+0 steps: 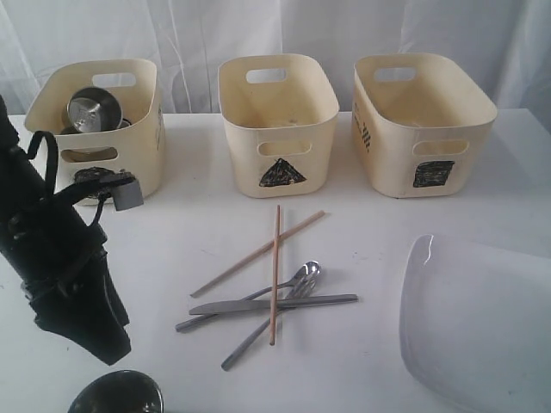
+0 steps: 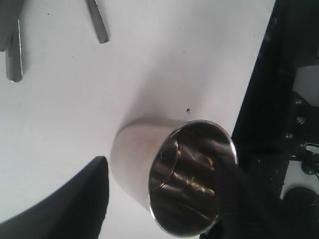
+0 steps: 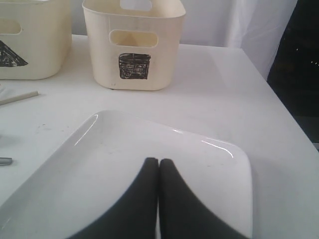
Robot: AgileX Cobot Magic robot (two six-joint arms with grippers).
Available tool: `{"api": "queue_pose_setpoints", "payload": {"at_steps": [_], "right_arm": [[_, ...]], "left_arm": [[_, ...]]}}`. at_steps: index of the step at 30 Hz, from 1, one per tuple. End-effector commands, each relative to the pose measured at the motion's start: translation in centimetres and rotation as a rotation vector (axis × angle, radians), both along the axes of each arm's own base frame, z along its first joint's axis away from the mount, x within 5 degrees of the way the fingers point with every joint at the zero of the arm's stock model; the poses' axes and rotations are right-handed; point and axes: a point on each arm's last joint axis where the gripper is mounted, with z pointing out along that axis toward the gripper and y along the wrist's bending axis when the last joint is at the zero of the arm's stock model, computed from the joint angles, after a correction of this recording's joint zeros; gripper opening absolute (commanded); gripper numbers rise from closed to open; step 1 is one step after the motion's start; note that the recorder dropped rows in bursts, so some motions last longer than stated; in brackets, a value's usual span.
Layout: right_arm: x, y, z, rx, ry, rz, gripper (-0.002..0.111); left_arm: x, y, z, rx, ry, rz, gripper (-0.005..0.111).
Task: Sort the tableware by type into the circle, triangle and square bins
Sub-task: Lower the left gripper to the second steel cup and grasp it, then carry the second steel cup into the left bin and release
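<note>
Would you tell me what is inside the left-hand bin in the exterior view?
One shiny steel cup shows inside the left bin; the front wall hides the bin's floor and anything lower.

The left arm [image 1: 60,258] is matt black, with a looped black cable [image 1: 43,155] and a small grey block [image 1: 129,194]. The right gripper [image 3: 158,162] has two smooth, tapered black fingers [image 3: 142,204].

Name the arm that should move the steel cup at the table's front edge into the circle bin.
Left. The left gripper is open with the steel cup between its fingers, and the circle bin stands on that side. The right gripper is shut over the white plate on the opposite side.
</note>
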Motion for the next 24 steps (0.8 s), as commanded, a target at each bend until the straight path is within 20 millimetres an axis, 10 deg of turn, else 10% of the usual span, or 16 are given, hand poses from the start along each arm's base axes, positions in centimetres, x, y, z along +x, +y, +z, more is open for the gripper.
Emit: {"api": "queue_pose_setpoints", "payload": {"at_steps": [1, 10, 14, 17, 24], "right_arm": [[0.0, 0.0, 0.0, -0.003, -0.007, -0.001, 0.0], [0.0, 0.0, 0.0, -0.003, -0.007, -0.001, 0.0], [0.0, 0.0, 0.0, -0.003, -0.007, -0.001, 0.0], [0.0, 0.0, 0.0, -0.003, -0.007, -0.001, 0.0], [0.0, 0.0, 0.0, -0.003, -0.007, -0.001, 0.0]], "left_arm": [[-1.0, 0.3, -1.6, 0.026, -0.002, 0.019, 0.064], [-2.3, 1.6, -6.5, 0.094, -0.157, 0.101, 0.061], [-1.8, 1.8, -6.9, 0.135, -0.187, 0.191, 0.012], [-1.1, 1.7, -6.3, 0.138, -0.191, 0.267, 0.0], [5.6, 3.2, 4.5, 0.034, -1.066, 0.611, 0.0]]}}
